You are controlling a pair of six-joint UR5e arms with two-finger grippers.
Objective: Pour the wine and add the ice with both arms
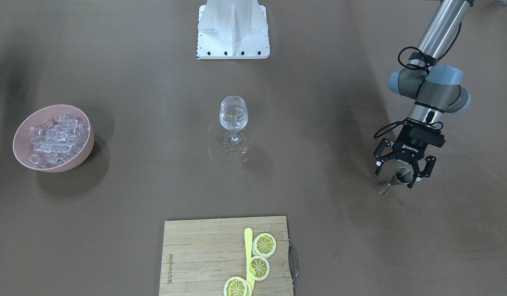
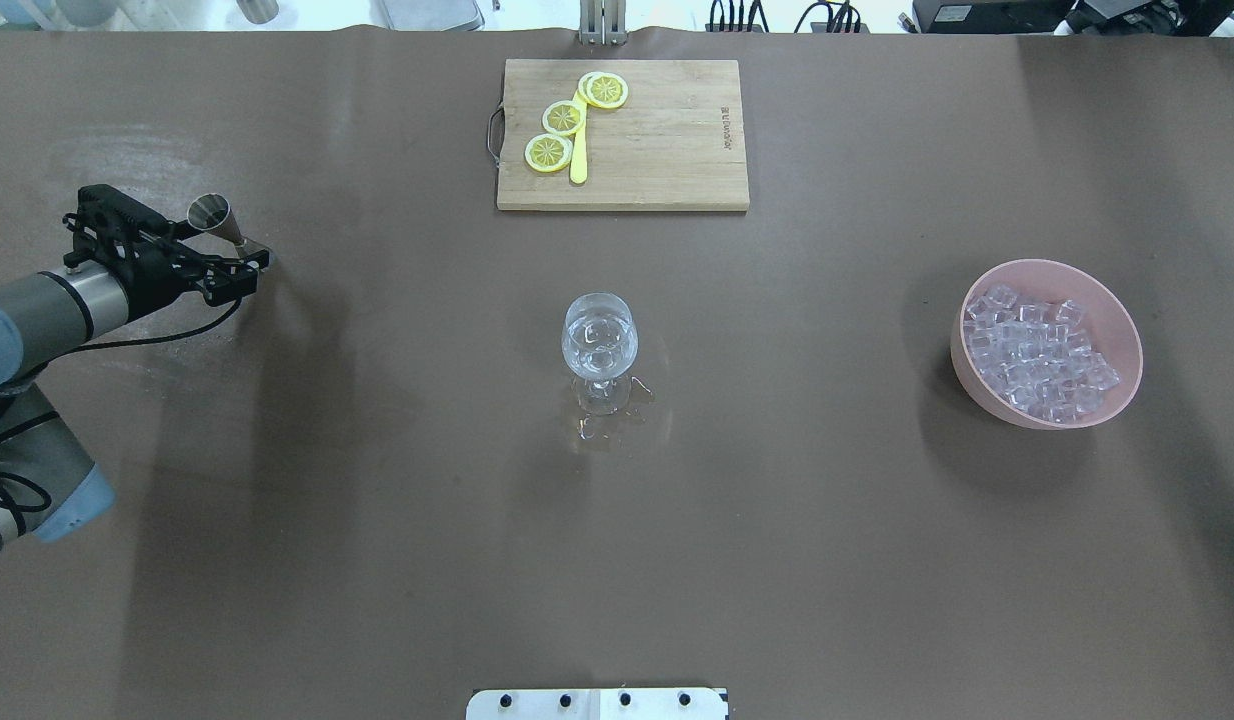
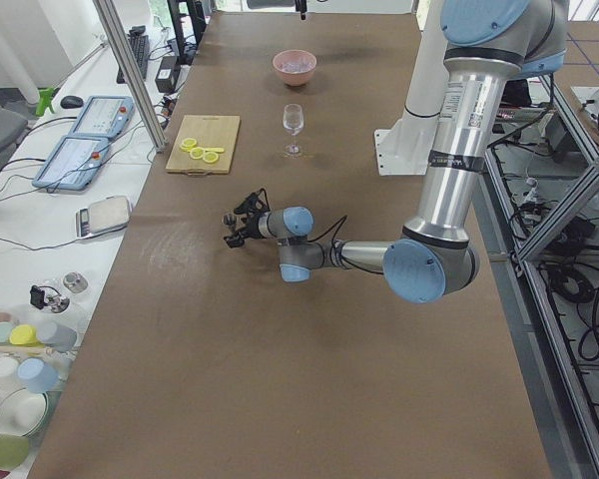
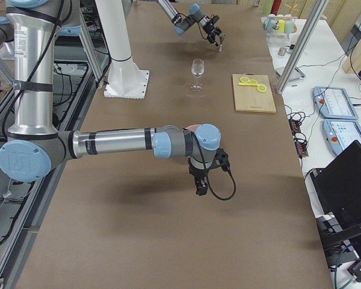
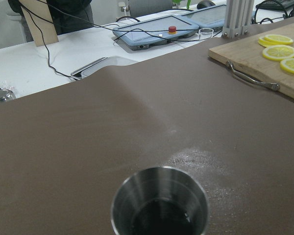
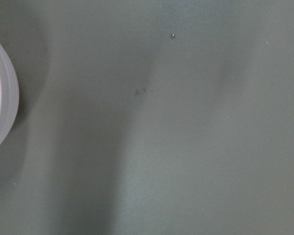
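Ice [image 1: 56, 137]: heap of small clear cubes in a pink bowl [image 1: 79, 160], well apart from the stemmed glass [image 1: 233, 115], on the robot's right of it. Judgement: cubes are light, hard, glossy and likely slippery, and they lie packed together, so one could squirt out of a pinch. Best to take a single top cube across two flat faces. The bowl itself looks light and may slide if pushed.

The glass stands upright at mid-tabletop [image 1: 319, 230]. It is thin and fragile, and tippy on its stem.

Jigger [image 1: 395, 181]: small metal cone, upright, well apart from the glass on the robot's left. The left tool [image 1: 398, 174] is released, with its fingers spread to either side of the jigger and not clamped on it.

Right tool [image 4: 201, 183]: beyond the bowl from the glass, well above the tabletop. It is spread. It shows in the two side views only, and its wrist camera shows bare tabletop plus a sliver of bowl rim.

Cutting board [image 1: 204, 255] with lemon slices [image 1: 264, 245]: across from the robot, past the glass.

Hard to make out:
- whether the glass holds clear liquid or cubes
- glints around its foot, which could be a spill or a reflection
- whether the dark inside of the jigger is liquid
- the bowl in the right side view, mostly hidden behind the right arm [image 4: 114, 141]
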